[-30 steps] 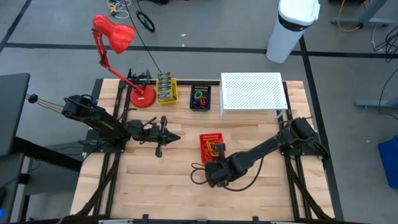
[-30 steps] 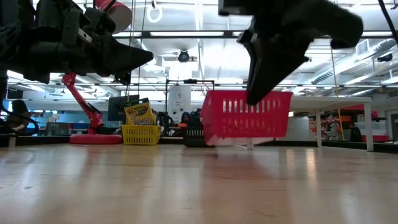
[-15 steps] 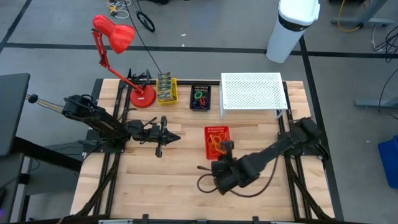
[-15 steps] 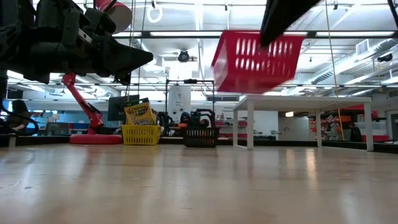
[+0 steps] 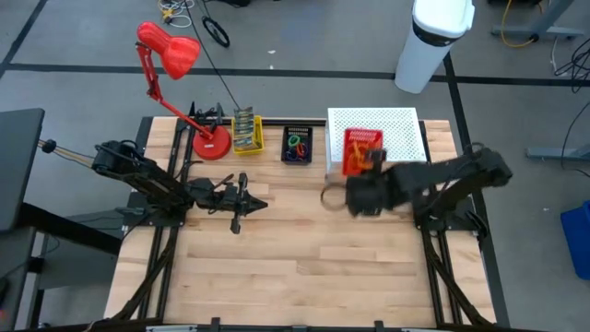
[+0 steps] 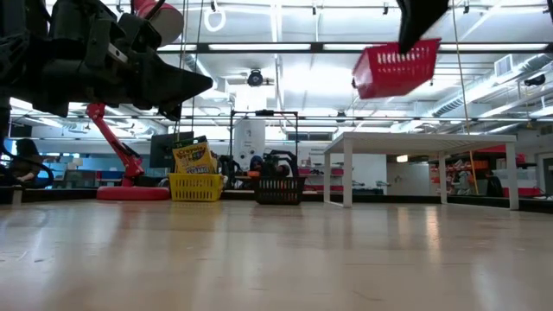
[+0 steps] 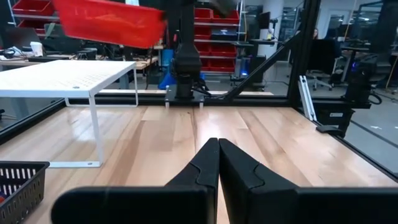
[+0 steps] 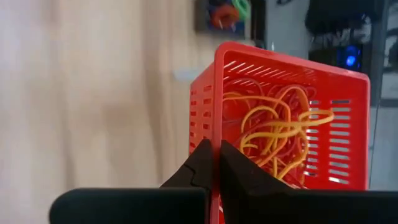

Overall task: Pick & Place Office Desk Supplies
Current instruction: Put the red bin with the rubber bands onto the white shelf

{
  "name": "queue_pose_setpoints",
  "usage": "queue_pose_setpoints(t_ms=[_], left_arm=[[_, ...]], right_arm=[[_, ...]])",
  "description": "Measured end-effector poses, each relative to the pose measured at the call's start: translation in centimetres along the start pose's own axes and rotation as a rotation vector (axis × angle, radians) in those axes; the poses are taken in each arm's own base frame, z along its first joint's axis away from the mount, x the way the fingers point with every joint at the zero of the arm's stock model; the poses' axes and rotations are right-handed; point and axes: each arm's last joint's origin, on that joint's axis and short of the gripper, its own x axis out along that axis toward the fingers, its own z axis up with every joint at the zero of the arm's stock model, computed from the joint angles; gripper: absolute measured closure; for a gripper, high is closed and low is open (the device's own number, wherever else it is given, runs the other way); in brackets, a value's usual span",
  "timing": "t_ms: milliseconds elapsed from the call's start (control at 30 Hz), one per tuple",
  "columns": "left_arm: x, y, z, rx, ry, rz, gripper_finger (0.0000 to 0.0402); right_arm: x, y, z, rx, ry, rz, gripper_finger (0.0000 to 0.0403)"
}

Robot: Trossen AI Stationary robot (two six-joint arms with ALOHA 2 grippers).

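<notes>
Item: red basket (image 5: 361, 150) of orange rubber bands (image 8: 273, 140), airborne over the white perforated riser (image 5: 376, 122) at the tabletop's one o'clock. Holder: my right gripper (image 8: 214, 163), clenched on the basket's near wall. Basket's long axis runs twelve-to-six; riser lies directly below. My left gripper (image 7: 217, 163), clenched empty, idles at nine o'clock, well apart.

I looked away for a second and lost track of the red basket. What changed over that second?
The right gripper, shut on the rim of the red basket of rubber bands, lifted it higher above the wood and carried it toward the back, so it now hangs above the white riser. The left gripper, yellow basket, black basket and lamp stayed put.
</notes>
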Motion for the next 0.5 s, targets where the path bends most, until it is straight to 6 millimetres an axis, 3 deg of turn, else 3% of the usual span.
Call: queue_pose_setpoints(t_ms=[167,367,500], left_arm=[[0.0,0.0,0.0,0.005,0.004,-0.001,0.0388],[0.0,0.0,0.0,0.015,0.004,0.000,0.0388],[0.0,0.0,0.0,0.016,0.002,0.000,0.0388]], right_arm=[[2.7,-3.3,-3.8,-0.002,0.077,0.020,0.0393],[4.9,-5.1,-8.6,-0.002,0.149,0.018,0.0393],[5.3,-6.0,-10.8,-0.009,0.139,0.011,0.0393]])
